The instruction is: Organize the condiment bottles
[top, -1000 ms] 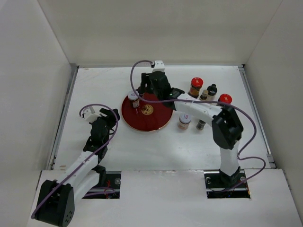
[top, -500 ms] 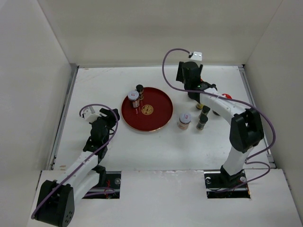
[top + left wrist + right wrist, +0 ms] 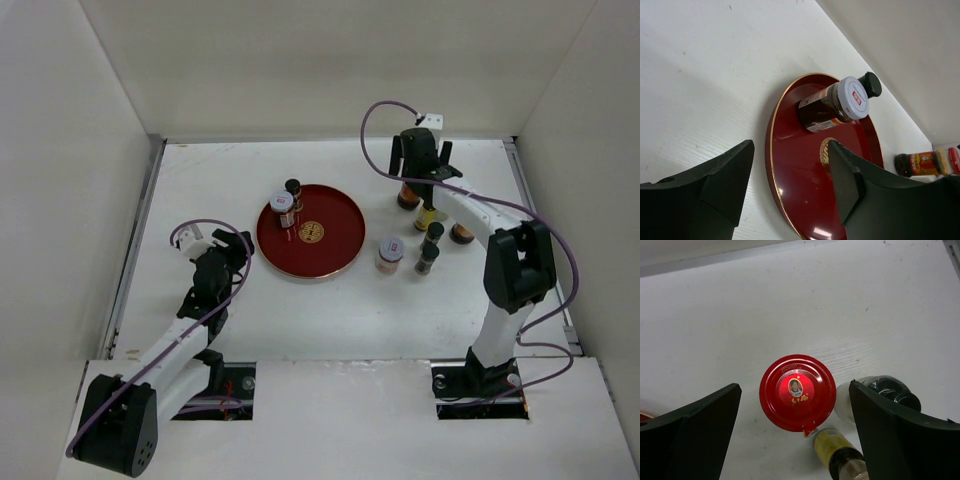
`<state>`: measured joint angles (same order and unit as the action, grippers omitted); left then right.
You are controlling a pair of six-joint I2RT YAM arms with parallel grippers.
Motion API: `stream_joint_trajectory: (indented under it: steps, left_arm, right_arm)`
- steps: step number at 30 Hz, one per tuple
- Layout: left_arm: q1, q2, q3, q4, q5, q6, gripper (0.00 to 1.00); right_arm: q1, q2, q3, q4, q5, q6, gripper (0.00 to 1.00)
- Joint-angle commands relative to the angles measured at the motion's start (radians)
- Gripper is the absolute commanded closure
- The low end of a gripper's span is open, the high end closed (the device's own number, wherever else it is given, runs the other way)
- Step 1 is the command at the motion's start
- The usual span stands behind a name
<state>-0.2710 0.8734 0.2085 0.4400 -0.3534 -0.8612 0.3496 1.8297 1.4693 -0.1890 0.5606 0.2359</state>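
Observation:
The round red tray (image 3: 330,250) holds a white-lidded jar (image 3: 283,206) and a slim black-capped bottle (image 3: 293,187). My right gripper (image 3: 417,176) hangs open directly over a red-lidded jar (image 3: 797,392), one finger on each side and not touching it. Beside that jar are a yellowish bottle (image 3: 832,444) and a black-capped bottle (image 3: 892,391). Another white-lidded jar (image 3: 389,251) and two black-capped bottles (image 3: 428,250) stand right of the tray. My left gripper (image 3: 790,150) is open and holds nothing, low by the tray's left rim (image 3: 771,150).
A further jar (image 3: 461,234) shows partly under my right forearm. White walls close in the table at the back and on both sides. The right arm's purple cable (image 3: 375,115) loops above the back edge.
My right arm left the tray and swung right to the back cluster, leaving the black-capped bottle standing on the tray. Its jaws have spread wide. The left arm has not moved.

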Motion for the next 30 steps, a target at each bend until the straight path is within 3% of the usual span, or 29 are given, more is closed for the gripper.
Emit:
stream_joint_trajectory:
  steps: [1, 8, 20, 25, 30]
  left_arm:
    - [-0.001, 0.001, -0.004, 0.060, 0.010, -0.007, 0.41]
    - [0.000, -0.010, -0.004, 0.057, 0.011, -0.007, 0.41]
    - [0.002, -0.013, -0.006, 0.051, 0.007, -0.006, 0.41]
    - [-0.001, -0.010, -0.006, 0.054, 0.002, -0.004, 0.41]
    - [0.002, -0.021, -0.009, 0.058, -0.001, -0.001, 0.41]
  right_arm:
    - [-0.021, 0.017, 0.042, -0.017, -0.054, 0.017, 0.04]
    - [-0.065, 0.036, 0.045, -0.013, -0.154, 0.052, 0.11]
    - [-0.064, 0.082, 0.088, -0.041, -0.195, 0.048, 0.25]
    - [-0.064, 0.068, 0.091, -0.027, -0.188, 0.054, 0.45]
    - [-0.039, -0.027, 0.053, 0.121, -0.173, 0.054, 0.52]
